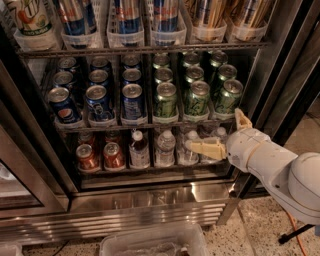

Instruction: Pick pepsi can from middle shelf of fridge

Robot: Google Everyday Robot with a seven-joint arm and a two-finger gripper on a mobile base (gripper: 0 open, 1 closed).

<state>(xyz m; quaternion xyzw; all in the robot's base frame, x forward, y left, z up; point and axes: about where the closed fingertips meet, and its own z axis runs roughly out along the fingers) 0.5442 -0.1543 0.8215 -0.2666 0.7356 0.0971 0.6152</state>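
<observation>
The fridge [150,200] stands open, steel base below. Its middle shelf [145,123] holds rows of blue pepsi cans on the left and green cans [196,97] on the right. The front-left pepsi can [62,105] shows its round logo, with two more blue cans [100,102] beside it. My gripper [215,130] is at the right end of the shelf's front edge, below the green cans and in front of the water bottles. It is open and holds nothing. One cream finger [205,148] points left, the other [242,120] points up. It is well to the right of the pepsi cans.
Tall slim cans [127,15] fill the rack above. Red cans [87,157] and water bottles [164,147] stand on the bottom rack. A black-edged door frame [285,85] is on the right. A clear plastic bin [150,242] sits on the speckled floor.
</observation>
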